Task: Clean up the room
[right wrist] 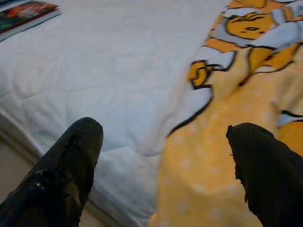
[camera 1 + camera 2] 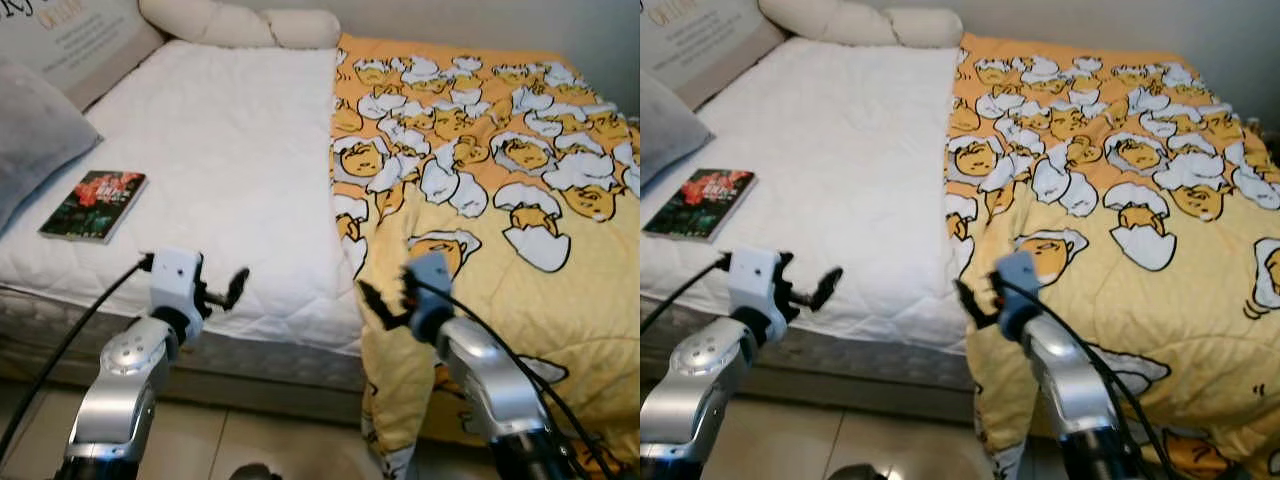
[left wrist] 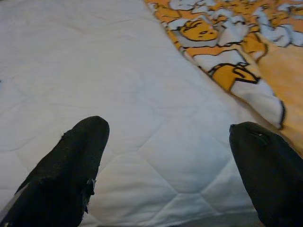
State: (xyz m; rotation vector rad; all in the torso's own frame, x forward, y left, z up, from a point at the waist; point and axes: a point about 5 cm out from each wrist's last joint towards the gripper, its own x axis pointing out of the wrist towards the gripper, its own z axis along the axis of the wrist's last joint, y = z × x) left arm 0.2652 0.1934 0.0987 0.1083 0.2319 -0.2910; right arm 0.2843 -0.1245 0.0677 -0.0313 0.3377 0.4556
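Standing at the bed foot, left gripper and right gripper both wide open and empty, judging the next move: grab the yellow cartoon-print quilt's edge beside my right gripper and spread it over the bare white quilted mattress.

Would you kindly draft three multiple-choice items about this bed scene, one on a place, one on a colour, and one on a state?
1. Where does the dark-covered book lie?
A. On the white quilted mattress
B. On the floor
C. On the yellow blanket

2. What is the main colour of the cartoon-printed blanket?
A. Blue
B. Yellow
C. Green

3. How do the jaws of the left gripper stand?
A. Shut on the book
B. Shut on the blanket
C. Open, holding nothing

Answers: 1 A, the book rests on the white quilted mattress near the grey pillow. 2 B, its ground is yellow. 3 C, the left wrist view shows its fingers spread over bare mattress.
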